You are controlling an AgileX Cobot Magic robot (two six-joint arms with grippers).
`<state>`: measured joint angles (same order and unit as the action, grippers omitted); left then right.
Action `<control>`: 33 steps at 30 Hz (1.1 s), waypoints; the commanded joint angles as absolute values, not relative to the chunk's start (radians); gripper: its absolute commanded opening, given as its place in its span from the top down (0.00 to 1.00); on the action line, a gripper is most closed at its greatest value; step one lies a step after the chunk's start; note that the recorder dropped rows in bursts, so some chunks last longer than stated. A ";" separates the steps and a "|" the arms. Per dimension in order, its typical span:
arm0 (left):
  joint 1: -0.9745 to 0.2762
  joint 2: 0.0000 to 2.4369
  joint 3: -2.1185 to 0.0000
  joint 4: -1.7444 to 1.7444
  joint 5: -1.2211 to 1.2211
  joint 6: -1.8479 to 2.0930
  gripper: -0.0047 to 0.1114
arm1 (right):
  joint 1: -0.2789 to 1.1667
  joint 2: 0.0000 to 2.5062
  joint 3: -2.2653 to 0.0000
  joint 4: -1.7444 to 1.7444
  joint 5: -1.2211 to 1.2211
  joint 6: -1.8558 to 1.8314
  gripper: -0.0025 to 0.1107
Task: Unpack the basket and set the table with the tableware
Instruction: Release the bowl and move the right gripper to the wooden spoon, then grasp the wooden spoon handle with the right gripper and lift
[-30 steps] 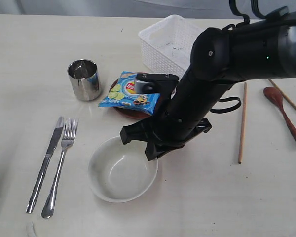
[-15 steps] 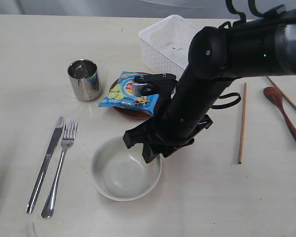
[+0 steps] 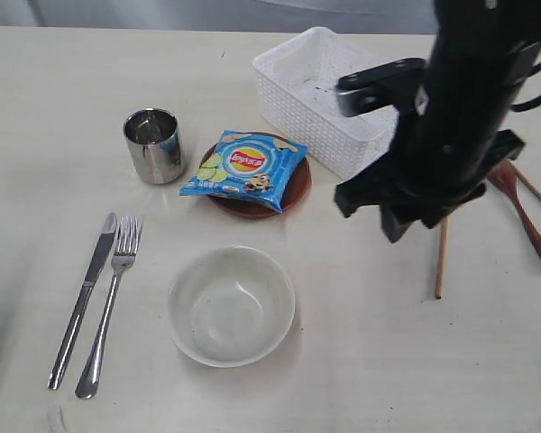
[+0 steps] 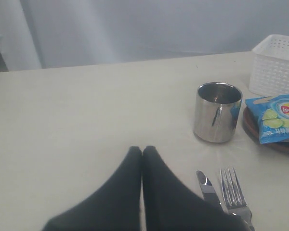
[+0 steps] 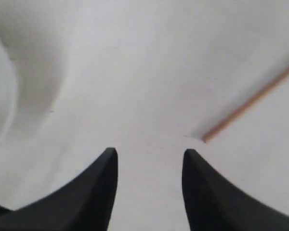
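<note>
The right gripper [image 5: 150, 152] hangs empty, jaws apart, over the flat pale cream table [image 3: 54, 90]; the left gripper [image 4: 142, 150] is pressed together.

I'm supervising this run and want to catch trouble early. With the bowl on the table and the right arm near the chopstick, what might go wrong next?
The open right gripper hangs close by the chopstick; a low sweep might roll it. The arm also looms over the basket corner and may nudge it. The chip bag covers the plate, so the setting may end up cluttered.
</note>
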<state>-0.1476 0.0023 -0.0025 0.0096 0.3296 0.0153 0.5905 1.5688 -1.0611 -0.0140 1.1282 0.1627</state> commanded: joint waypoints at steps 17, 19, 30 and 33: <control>-0.153 0.000 0.000 0.007 0.321 0.015 0.96 | 0.291 1.783 -0.872 -0.054 0.699 0.244 0.61; -0.153 0.000 0.000 0.007 0.321 0.015 0.96 | 0.291 1.798 -0.872 -0.056 0.661 0.253 0.61; -0.153 0.000 0.000 0.007 0.321 0.015 0.96 | 0.094 1.794 -1.031 -0.238 0.906 0.182 0.62; -0.153 0.000 0.000 0.007 0.321 0.015 0.96 | 0.045 1.818 -1.031 -0.238 0.889 0.128 0.62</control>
<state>-0.1476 0.0023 -0.0025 0.0096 0.3296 0.0153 0.0727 1.8043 -1.0266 -0.2327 0.9006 0.1727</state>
